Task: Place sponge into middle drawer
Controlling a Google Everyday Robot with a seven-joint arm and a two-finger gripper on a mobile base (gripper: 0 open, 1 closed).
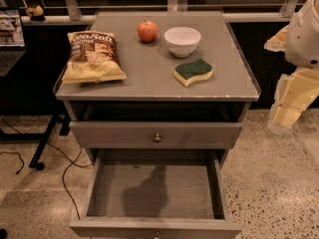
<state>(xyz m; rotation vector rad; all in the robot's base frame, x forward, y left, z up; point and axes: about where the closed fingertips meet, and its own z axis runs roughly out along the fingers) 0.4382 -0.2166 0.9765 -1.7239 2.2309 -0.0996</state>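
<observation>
a: where is the pale yellow foam sponge with the dark green scrub face [193, 71]?

b: it lies flat, green face up, on the flat grey cabinet top [149, 78], towards the front right. nothing is touching it. the round white bowl [182, 40] stands just behind it, close by but apart.

a: and the wide shallow grey middle drawer [192, 183]?

b: it is pulled well out towards the camera. its flat grey floor is bare apart from a dark shadow [144, 193] across the middle. the small round metal knob [157, 235] on its front just shows at the bottom edge. one tier higher, the matching grey knobbed drawer front [114, 133] sits nearly flush, with a dark gap above it.

a: what about the robot's pale two-finger gripper [285, 114]?

b: it hangs off the cabinet's right side, above the level of the top and well apart from both sponge and drawer. i cannot tell whether it is apart or together. it carries nothing that i can see.

a: anything else up top?

b: a red apple [147, 31] sits just left of the bowl, and a yellow and brown crinkled chip bag [93, 56] lies at the left. black cables [65, 178] trail over the speckled stone floor [279, 183].
</observation>
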